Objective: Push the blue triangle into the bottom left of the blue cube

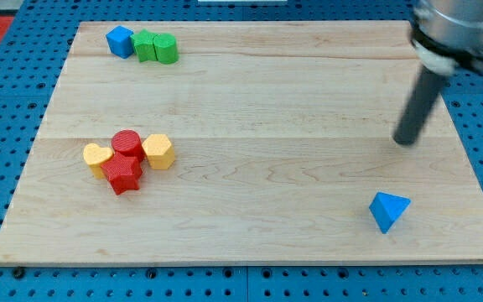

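The blue triangle (389,210) lies near the board's bottom right corner. The blue cube (120,40) sits at the top left, touching a green block on its right. My tip (406,141) is at the right side of the board, above the blue triangle in the view and a little to its right, with a clear gap between them. The rod rises toward the view's top right corner. The blue cube is far from the tip, across the board to the left.
Two green blocks (156,47) sit side by side right of the blue cube. At the left middle, a cluster holds a yellow heart (97,157), a red cylinder (127,143), a red star-like block (122,174) and a yellow hexagonal block (158,151). Blue pegboard surrounds the wooden board (258,126).
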Tool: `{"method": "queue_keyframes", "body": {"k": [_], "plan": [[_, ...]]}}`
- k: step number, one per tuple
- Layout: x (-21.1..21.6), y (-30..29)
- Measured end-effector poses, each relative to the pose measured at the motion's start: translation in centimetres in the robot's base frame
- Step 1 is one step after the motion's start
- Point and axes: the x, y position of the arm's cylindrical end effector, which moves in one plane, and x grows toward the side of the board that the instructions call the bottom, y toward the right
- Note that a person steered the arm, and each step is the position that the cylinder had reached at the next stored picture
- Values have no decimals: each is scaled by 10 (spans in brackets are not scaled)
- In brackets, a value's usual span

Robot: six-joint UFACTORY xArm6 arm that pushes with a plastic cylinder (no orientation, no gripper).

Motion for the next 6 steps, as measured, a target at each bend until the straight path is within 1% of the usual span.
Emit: {"method": "queue_keyframes", "body": {"k": [1,2,3,5,6], "plan": [[80,7],[85,-10],[76,-97],[29,-223],[-22,-255]]}}
